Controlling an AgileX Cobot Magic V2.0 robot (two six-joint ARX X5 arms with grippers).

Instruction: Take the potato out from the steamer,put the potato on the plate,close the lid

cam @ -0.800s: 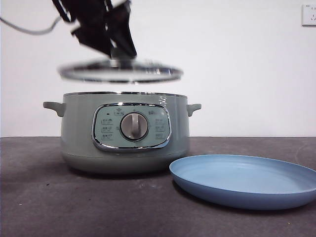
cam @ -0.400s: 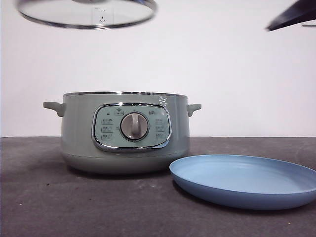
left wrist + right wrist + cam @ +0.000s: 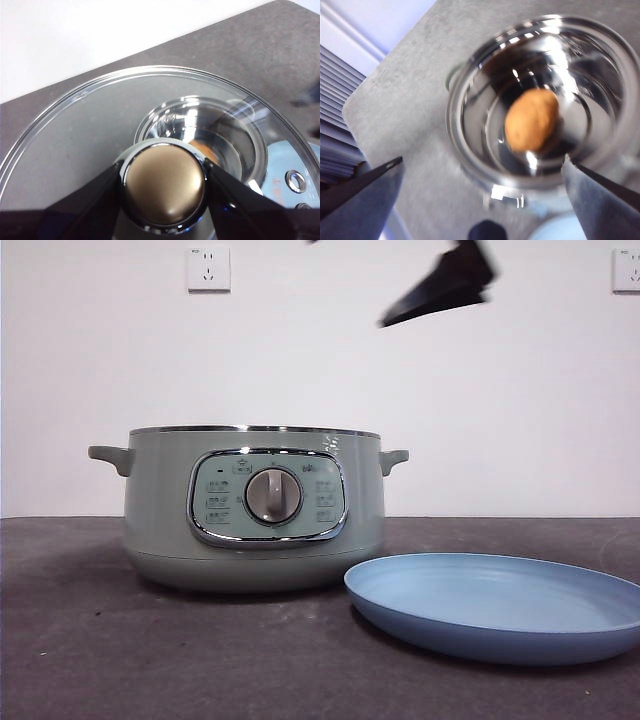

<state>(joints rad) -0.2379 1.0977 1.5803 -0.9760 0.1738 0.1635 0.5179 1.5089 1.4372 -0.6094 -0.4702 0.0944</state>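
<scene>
The sage-green steamer [image 3: 255, 510] stands open at the table's middle left. The orange-brown potato [image 3: 531, 120] lies in its shiny inner bowl [image 3: 485, 125]. My right gripper [image 3: 482, 159] is open, jaws wide apart, high above the pot; it shows as a black tip [image 3: 440, 285] in the front view. My left gripper [image 3: 164, 170] is shut on the knob [image 3: 164, 192] of the glass lid [image 3: 90, 145] and holds it up, out of the front view. The light-blue plate [image 3: 495, 605] lies empty, right of the steamer.
The dark grey table [image 3: 100, 660] runs under both. A white wall with two sockets [image 3: 208, 268] stands behind. The plate's edge [image 3: 555, 232] shows beside the pot in the right wrist view.
The lid has risen up and left out of the front view. The black right gripper tip has moved in from the upper right and now hangs above the pot's right side.
</scene>
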